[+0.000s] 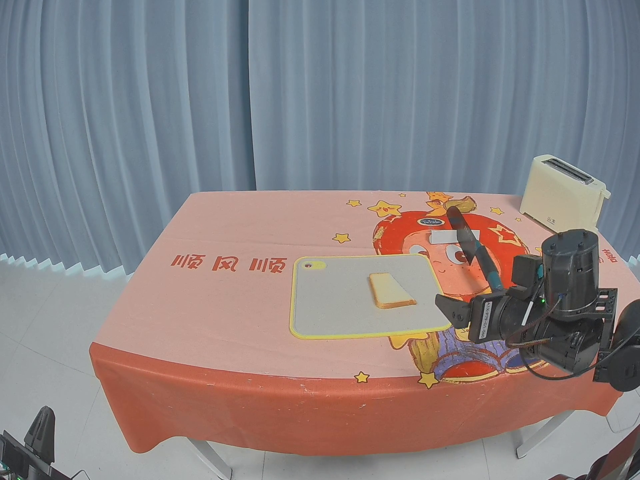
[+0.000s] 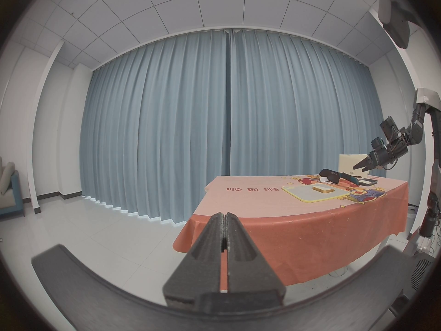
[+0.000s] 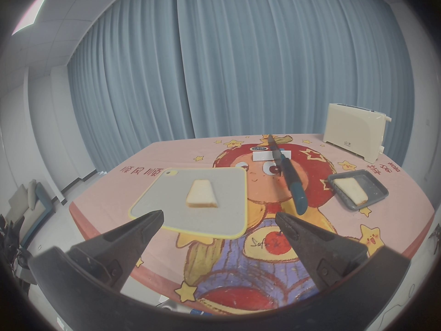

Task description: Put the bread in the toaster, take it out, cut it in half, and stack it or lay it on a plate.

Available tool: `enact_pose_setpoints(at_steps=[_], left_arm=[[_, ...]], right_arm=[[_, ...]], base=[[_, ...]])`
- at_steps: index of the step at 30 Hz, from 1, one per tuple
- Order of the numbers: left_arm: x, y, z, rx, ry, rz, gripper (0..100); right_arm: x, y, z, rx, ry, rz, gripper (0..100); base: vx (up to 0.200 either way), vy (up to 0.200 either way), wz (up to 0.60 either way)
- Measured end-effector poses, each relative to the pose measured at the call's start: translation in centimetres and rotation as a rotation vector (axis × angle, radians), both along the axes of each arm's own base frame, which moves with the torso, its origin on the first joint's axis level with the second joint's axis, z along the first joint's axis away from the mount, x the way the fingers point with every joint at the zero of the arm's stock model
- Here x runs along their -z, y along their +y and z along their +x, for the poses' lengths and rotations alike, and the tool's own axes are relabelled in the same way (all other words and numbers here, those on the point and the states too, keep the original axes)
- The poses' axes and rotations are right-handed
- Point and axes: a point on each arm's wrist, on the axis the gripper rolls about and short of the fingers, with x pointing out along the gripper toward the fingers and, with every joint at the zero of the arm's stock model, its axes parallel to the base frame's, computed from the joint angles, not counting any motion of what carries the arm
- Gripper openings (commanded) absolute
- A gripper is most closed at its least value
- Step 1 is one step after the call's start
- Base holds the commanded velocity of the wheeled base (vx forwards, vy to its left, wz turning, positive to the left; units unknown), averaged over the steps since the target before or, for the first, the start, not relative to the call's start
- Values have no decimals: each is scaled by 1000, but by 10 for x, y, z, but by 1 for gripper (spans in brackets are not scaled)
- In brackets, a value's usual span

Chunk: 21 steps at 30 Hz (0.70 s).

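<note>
A half slice of toasted bread (image 1: 391,291) (image 3: 202,193) lies on the grey, yellow-rimmed cutting board (image 1: 333,301) (image 3: 170,194). A second half slice (image 3: 351,190) rests in a dark grey tray-like plate (image 3: 377,187) on the table's right side. Between board and plate lies a knife (image 1: 473,245) (image 3: 288,175) with a blue handle. The cream toaster (image 1: 563,193) (image 3: 356,132) stands at the far right corner. My right gripper (image 1: 445,308) (image 3: 218,214) hovers open and empty over the front right of the table, beside the board. My left gripper (image 2: 224,240) is shut, low and well off the table's left side.
The orange printed tablecloth (image 1: 233,301) covers the table, and its left third is bare. Blue curtains (image 1: 267,75) hang close behind the table. The front table edge (image 1: 300,385) lies nearer to me than the right gripper's fingers.
</note>
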Motion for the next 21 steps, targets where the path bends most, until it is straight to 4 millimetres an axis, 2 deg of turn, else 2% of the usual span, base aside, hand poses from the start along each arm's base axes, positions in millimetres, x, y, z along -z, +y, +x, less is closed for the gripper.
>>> enact_pose_setpoints(at_steps=[4,7,21], left_arm=[[0,0,0,0,0,0,0],[0,0,0,0,0,1,0],[0,0,0,0,0,0,0]], right_arm=[[3,6,-4,-32,12,-10,100],[6,13,0,-49,20,-18,100],[10,72,59,-102,29,-65,100]], base=[[0,0,0],[0,0,0],[0,0,0]])
